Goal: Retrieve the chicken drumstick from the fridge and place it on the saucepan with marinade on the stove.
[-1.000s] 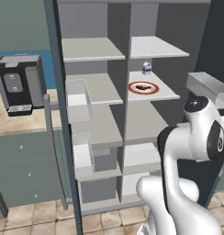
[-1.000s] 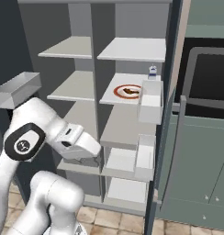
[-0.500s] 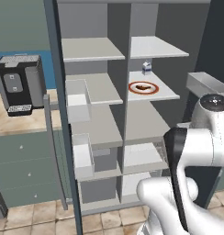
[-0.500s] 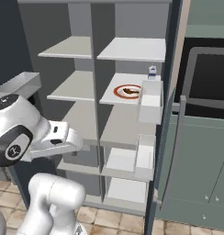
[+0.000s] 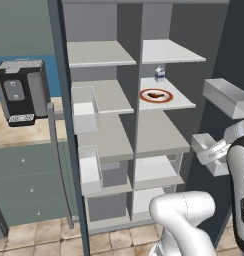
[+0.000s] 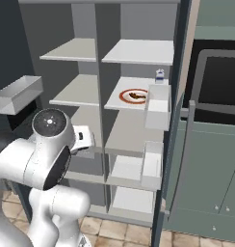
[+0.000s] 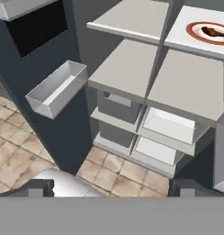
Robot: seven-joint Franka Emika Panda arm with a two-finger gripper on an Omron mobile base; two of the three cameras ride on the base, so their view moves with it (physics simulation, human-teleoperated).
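Leftward, black coffee machine (image 5: 21, 92); rightward, dark oven (image 6: 218, 79); gripper (image 7: 109, 187) spread wide.

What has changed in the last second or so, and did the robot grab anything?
Only the arm moved: its upper part swung outward, away from the open fridge. Nothing was grabbed; the pincer stays open and empty. The chicken drumstick still lies on its plate on the shelf.

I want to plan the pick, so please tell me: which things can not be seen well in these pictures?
- Chicken drumstick: too small; a brown shape on the red-rimmed plate, base views.
- Small carton: label too small, right base view.
- Gripper: only the fingertips show, above the grey band at the bottom, hand view.
- Fridge top: cut off by the upper edge.
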